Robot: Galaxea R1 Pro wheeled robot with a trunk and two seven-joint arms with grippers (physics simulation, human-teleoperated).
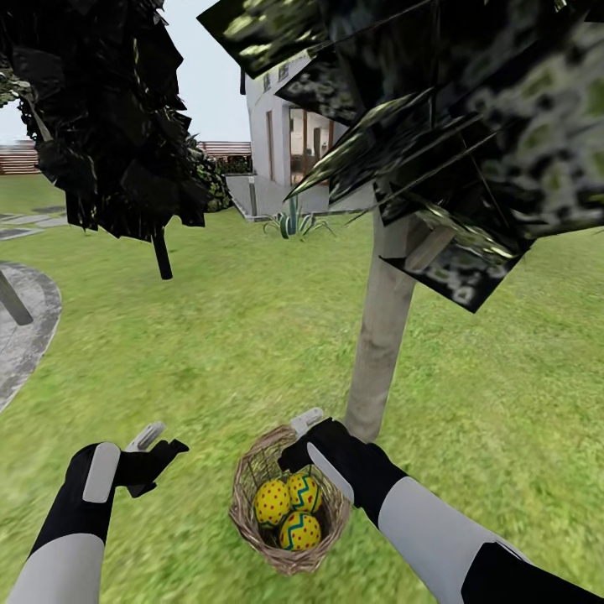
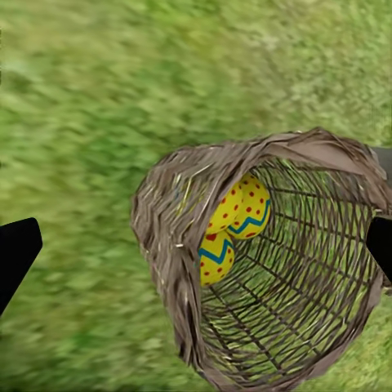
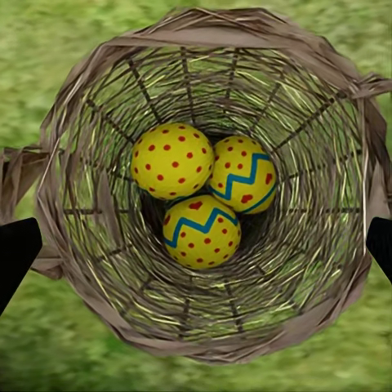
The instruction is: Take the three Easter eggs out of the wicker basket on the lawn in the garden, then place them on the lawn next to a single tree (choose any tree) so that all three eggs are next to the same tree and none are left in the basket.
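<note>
Where the right pincer hangs open over its rim, wicker basket holds three Easter eggs, clustered, on lawn. Pale tree trunk just beyond. Left pincer open, beside. No lettering.

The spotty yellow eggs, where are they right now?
All three yellow red-dotted Easter eggs sit inside the small brown woven wicker basket on the green lawn, just before the pale grey-beige tree trunk, below the right gripper.

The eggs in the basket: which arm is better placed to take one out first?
Right. The right gripper hangs over the wicker basket, its view looking straight down on the three eggs; the left gripper is off to the side.
</note>
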